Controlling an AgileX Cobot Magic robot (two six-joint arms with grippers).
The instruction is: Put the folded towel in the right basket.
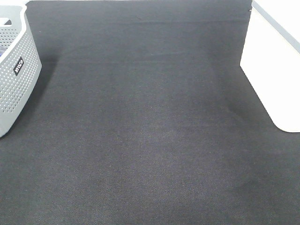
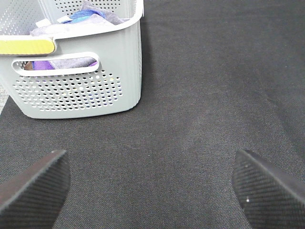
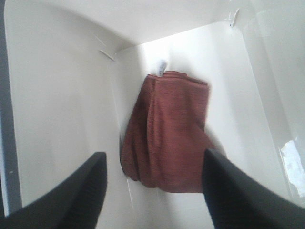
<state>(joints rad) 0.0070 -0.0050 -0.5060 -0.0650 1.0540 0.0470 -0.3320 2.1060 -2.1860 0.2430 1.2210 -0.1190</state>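
right gripper point(image 3: 153, 160): fingers about half open and still opening, nothing between the pads. it hangs over the inside of the right basket point(image 3: 57, 100), looking down into it. the folded towel point(image 3: 167, 129) lies inside that basket, below the gap between my fingers and, as far as the right wrist view shows, apart from both. its small white tag point(image 3: 162, 67) points toward the far corner. the cloth looks a little bunched and sits close to one wall. the picture is slightly blurred, so i cannot tell whether it lies flat on the floor or leans partly on the wall.

left gripper point(image 2: 150, 157): fingers spread, holding nothing, hovering over the black mat point(image 1: 150, 140) near the grey perforated basket point(image 2: 81, 95), which holds other cloths point(image 2: 86, 19). it has no part in this step.

exterior high view: neither arm shows, and no towel lies on the mat between the two baskets.

judgement: the step in hand is the release, and it reads as done, with the towel in the correct basket. the task appears all but finished. the next move calls for lifting the right gripper straight up out of the basket, fingers apart so no pad snags the terry, and clear of the rim before any sideways travel. risk is low: a catch on the cloth would drag it up the wall.
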